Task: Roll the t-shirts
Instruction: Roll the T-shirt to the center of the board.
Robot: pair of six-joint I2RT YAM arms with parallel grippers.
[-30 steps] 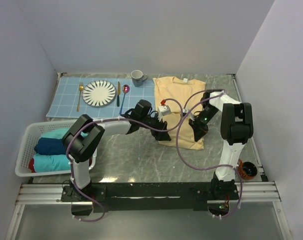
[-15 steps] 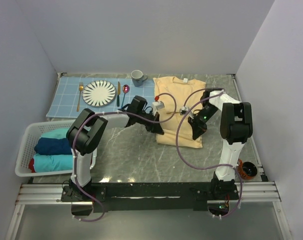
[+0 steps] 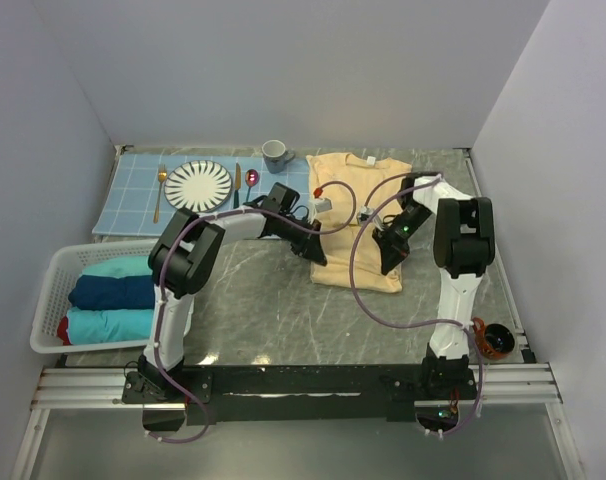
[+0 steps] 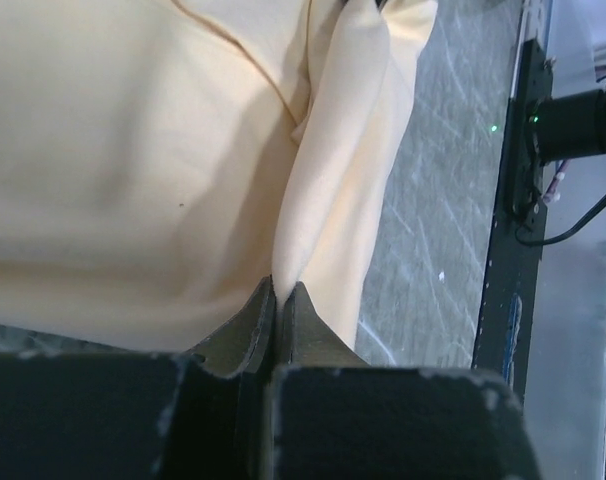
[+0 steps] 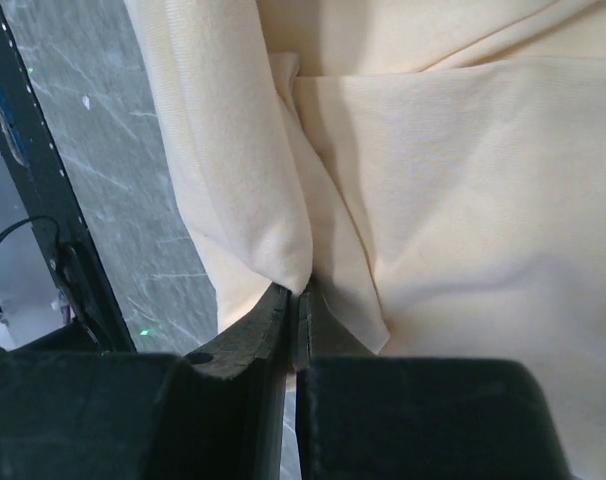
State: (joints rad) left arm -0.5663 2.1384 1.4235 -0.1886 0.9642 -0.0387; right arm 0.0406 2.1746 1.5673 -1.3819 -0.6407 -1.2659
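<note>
Pale yellow-cream t-shirt (image 3: 361, 195) lies flat on the grey table (image 3: 263, 310) beside the blue placemat (image 3: 133, 200), with the left gripper (image 4: 280, 290) and right gripper (image 5: 295, 290) each clamped tight on a fold of its near hem.

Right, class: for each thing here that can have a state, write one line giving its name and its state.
yellow t-shirt: spread on the table, near hem pinched up, not yet rolled.
left hand: shut on the t-shirt's hem.
right hand: shut on the t-shirt's hem.
basket: holds bundled shirts.
mug: upright.
plate: bare, on the blue mat.
</note>
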